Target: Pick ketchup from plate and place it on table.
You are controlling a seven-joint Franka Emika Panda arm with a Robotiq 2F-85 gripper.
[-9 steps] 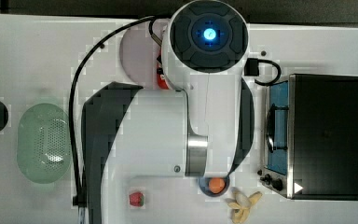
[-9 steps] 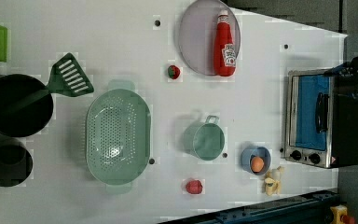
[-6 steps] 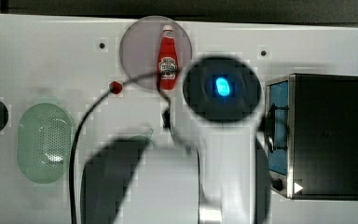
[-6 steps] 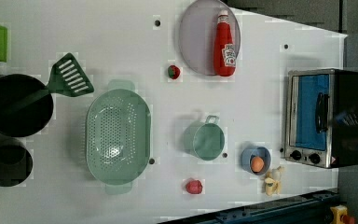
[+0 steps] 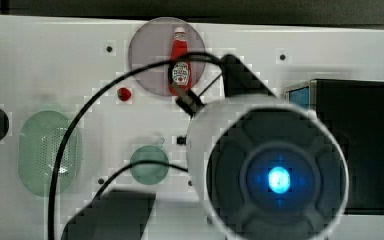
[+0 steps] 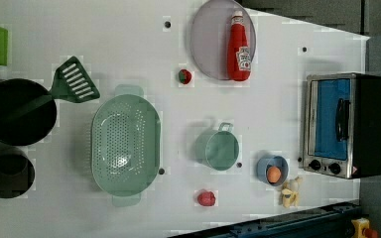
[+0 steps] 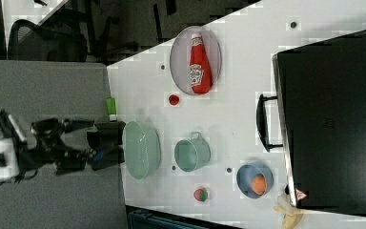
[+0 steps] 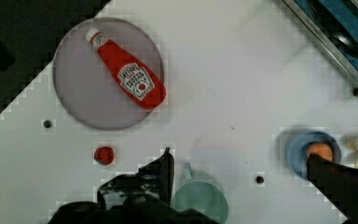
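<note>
Ketchup [image 6: 239,48] lying flat on plate [image 6: 208,39], cap toward table's [image 6: 129,49] far edge in left view; base overhangs plate rim slightly. I see claw [image 8: 240,170] in wrist view with fingers [image 8: 163,168] spread wide, nothing between them, well apart from bottle. Strawberry [image 6: 184,76] just beside plate. Mug [image 6: 218,148] mid-table; blue bowl [image 6: 273,171] holds orange [image 6: 274,174]. Toaster oven [image 6: 345,126] at left view's right.
</note>
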